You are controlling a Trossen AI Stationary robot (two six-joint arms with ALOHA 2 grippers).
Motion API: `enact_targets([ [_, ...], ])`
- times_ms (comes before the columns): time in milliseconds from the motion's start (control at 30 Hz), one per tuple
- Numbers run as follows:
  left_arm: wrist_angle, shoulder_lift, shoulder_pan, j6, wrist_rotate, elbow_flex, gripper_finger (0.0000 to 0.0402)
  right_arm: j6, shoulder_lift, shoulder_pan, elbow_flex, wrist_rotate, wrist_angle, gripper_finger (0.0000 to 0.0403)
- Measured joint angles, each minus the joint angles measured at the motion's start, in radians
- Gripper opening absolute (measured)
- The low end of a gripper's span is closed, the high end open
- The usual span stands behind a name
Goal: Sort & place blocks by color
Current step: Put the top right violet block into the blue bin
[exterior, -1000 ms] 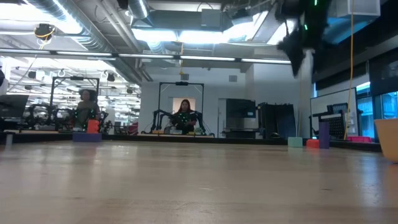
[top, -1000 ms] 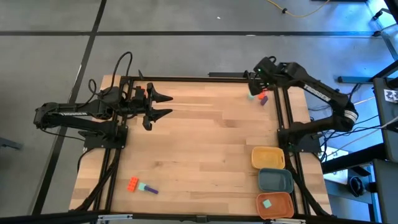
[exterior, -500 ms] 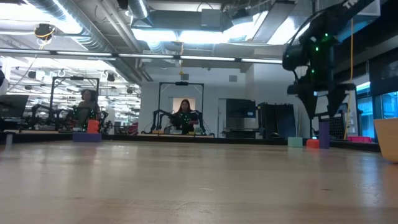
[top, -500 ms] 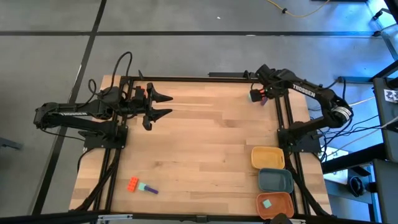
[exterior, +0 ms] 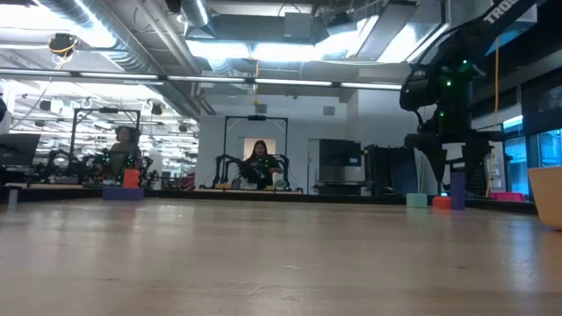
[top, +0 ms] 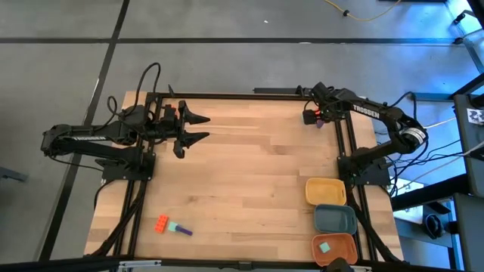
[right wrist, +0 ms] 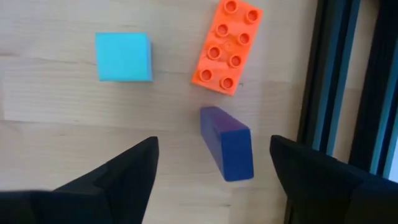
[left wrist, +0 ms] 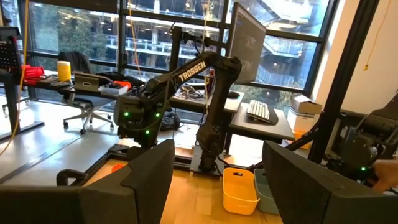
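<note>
Purple block between right claw fingers

I have the right gripper low over the table's far right corner, its spread fingers either side of an upright bar block. A studded brick lies just beyond it, a cube beside that. Three trays line the right edge toward the near corner; the nearest holds one block. Three more blocks lie together near the left front corner. The left gripper hangs over the far left.
</note>
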State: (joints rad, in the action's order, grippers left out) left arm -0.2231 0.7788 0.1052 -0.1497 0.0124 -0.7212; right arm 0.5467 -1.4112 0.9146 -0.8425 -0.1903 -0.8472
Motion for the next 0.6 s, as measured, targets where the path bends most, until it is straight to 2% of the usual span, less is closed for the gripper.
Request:
enact_targets([
  [333,-0.004,0.0,0.0,-0.004,0.0,0.0,0.0235,0.001,-0.038,0.0,0.0,-0.035,0.017,0.0172],
  [600,-0.004,0.0,0.0,-0.004,0.0,0.0,0.0235,-0.007,-0.037,0.0,0.0,-0.039,0.018,0.0085],
])
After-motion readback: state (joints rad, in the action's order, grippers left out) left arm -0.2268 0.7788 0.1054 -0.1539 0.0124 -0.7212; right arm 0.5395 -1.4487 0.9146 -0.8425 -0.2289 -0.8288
